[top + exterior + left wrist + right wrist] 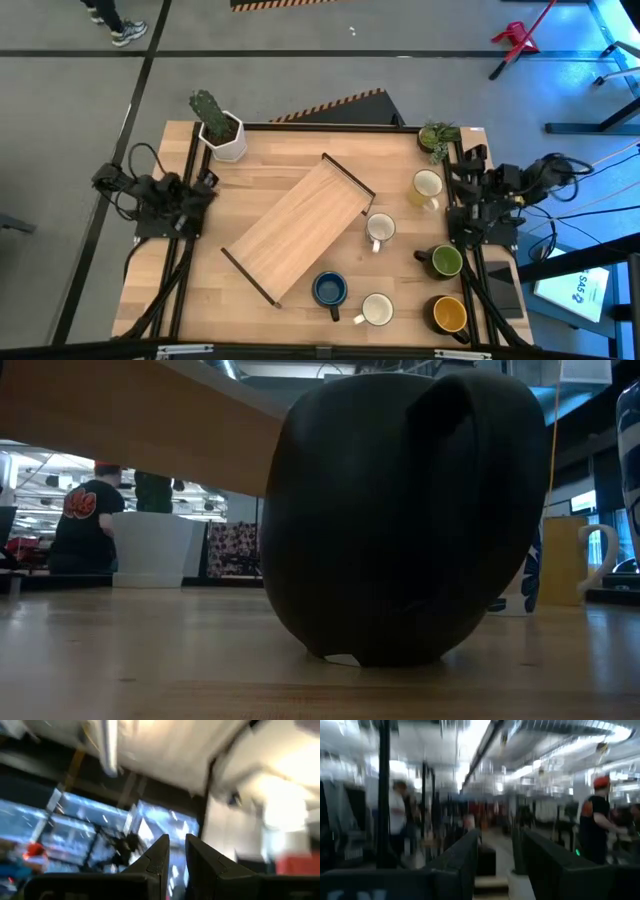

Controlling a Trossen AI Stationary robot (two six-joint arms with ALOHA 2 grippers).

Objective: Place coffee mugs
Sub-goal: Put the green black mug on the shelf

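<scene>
Six coffee mugs stand upright on the table's right half: cream, white, green, dark blue, white and yellow-orange. In the low view one dark mug fills the middle. My left arm is folded at the left edge. Its gripper points up into the room with a narrow gap and nothing in it. My right arm is folded at the right edge, and its gripper is open and holds nothing.
A wooden shelf board with dark end frames lies slantwise across the middle of the table. A white pot with a cactus stands at the far left corner. A small green plant stands at the far right. People are in the room beyond.
</scene>
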